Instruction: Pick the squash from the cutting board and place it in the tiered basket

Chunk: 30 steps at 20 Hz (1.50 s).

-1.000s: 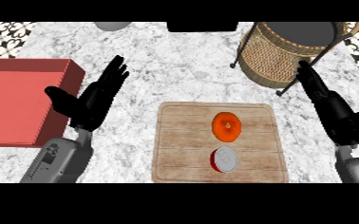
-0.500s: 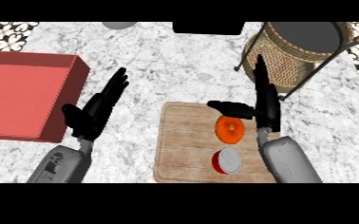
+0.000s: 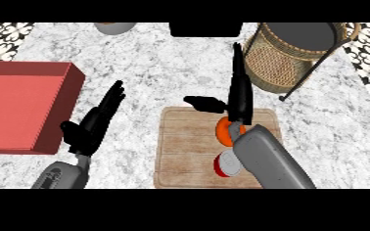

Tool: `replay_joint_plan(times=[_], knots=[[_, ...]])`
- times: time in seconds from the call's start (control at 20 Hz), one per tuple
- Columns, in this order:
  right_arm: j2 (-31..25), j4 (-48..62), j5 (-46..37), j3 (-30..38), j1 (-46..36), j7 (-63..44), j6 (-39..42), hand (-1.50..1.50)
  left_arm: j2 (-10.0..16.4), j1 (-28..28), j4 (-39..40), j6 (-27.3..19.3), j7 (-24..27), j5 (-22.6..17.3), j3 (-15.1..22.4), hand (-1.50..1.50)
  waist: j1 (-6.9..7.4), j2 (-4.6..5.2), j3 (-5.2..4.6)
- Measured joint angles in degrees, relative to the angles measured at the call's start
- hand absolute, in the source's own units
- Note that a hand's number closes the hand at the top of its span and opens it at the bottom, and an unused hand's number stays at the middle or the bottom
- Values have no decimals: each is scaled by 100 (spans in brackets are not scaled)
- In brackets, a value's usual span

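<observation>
The right hand (image 3: 239, 97) hangs over the far edge of the cutting board (image 3: 184, 151), fingers straight and thumb spread wide toward the board's left side, holding nothing. Just under its wrist the orange squash (image 3: 224, 131) lies on the board's right half, partly hidden by the grey forearm. A red-and-white round thing (image 3: 227, 164) sits on the board's near right part. The tiered basket (image 3: 282, 61) stands beyond the board's far right corner. The left hand (image 3: 92, 123) rests open to the left of the board, with a red box (image 3: 33, 105) further left.
</observation>
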State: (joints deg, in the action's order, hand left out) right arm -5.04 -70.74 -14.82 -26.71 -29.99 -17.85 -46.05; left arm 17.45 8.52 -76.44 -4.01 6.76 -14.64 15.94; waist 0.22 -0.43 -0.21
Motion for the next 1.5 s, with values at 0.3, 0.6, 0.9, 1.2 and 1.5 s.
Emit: replay_joint_plan(times=[0.3, 0.6, 0.9, 1.2, 1.5], knots=[[-792, 382, -757, -702, -468, -1823, 1444, -150, 0, -114, 52, -45, 49, 57, -1, 0, -134, -98, -46], [-965, 258, -874, -1372, -1136, -3656, 3461, -150, -19, -117, 13, -59, -7, 38, -18, 0, -131, -130, -41], [-732, -503, -539, -1474, -1737, -4895, 4649, -150, -26, -212, 11, -28, 103, 68, -31, 0, -154, -95, -11], [-597, -738, -666, -1429, -1874, -5264, 4952, -150, -14, -90, 72, 35, 80, 64, -117, 0, -175, -60, 1], [-609, -458, -1067, -1458, -1619, -5358, 5112, -150, -3, -191, -17, 11, 66, 96, -140, 0, -167, -51, 4]])
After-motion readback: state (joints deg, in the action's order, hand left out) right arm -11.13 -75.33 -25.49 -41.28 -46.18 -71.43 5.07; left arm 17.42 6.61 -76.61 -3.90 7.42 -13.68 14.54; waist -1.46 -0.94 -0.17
